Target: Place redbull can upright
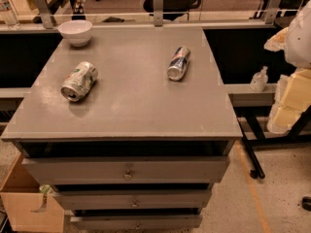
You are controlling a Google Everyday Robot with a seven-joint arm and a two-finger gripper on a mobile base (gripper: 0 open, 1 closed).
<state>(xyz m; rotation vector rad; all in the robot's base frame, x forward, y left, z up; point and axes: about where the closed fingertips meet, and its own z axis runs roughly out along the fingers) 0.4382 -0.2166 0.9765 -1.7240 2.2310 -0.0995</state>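
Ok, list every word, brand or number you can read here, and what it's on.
No text can be read.
redbull can, lying on its side: markings too blurred.
silver can with green-and-white label: lettering too blurred.
small clear bottle: label too small.
claw: not in view; the pale arm parts at the right edge show no readable marking.

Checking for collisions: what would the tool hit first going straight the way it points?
The tool, at the right edge beside the table, seems to point down-left: probably the black frame leg or floor first, not the redbull can. Depth unclear.
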